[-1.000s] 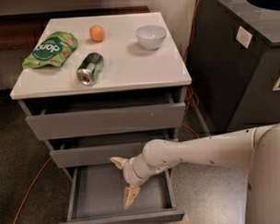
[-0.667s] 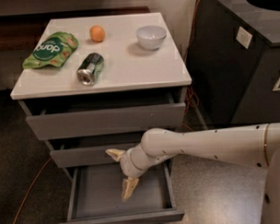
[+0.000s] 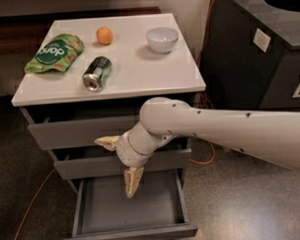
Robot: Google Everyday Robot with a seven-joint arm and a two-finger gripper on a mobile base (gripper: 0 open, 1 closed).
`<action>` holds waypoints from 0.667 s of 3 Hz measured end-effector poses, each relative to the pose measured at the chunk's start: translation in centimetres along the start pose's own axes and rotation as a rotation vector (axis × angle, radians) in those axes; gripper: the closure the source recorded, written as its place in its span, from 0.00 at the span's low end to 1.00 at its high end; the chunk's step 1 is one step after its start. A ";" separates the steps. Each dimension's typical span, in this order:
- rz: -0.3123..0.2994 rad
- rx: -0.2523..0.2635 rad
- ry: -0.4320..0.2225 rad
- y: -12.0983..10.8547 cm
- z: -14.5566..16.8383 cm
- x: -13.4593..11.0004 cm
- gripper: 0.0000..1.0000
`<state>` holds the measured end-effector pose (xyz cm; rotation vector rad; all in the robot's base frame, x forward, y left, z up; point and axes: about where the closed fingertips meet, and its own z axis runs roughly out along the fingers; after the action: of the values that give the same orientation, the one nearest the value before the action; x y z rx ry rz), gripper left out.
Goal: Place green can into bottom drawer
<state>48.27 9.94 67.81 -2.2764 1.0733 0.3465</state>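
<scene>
Hand [image 3: 112, 167] in front of the middle drawer [image 3: 82, 167], over the pulled-out bottom drawer [image 3: 129, 236]; fingers spread wide, gripping nothing. Green can [image 3: 96, 73] lies on its side on the white surface [image 3: 153, 72], near the front edge; snack bag [image 3: 54, 52] to its left, orange [image 3: 104, 35] behind it.

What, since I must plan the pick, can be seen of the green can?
The green can is a small metal can, dark green and silver, lying on its side on the white tabletop, shiny end toward the camera. Only the tabletop touches it. The gripper, open, hangs lower down, before the middle drawer.
</scene>
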 end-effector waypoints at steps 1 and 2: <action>-0.100 -0.036 0.011 -2.4 -3.0 -2.9 0.00; -0.192 -0.088 0.037 -5.0 -5.2 -5.1 0.00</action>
<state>48.76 12.38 76.33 -2.4494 0.8630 0.2785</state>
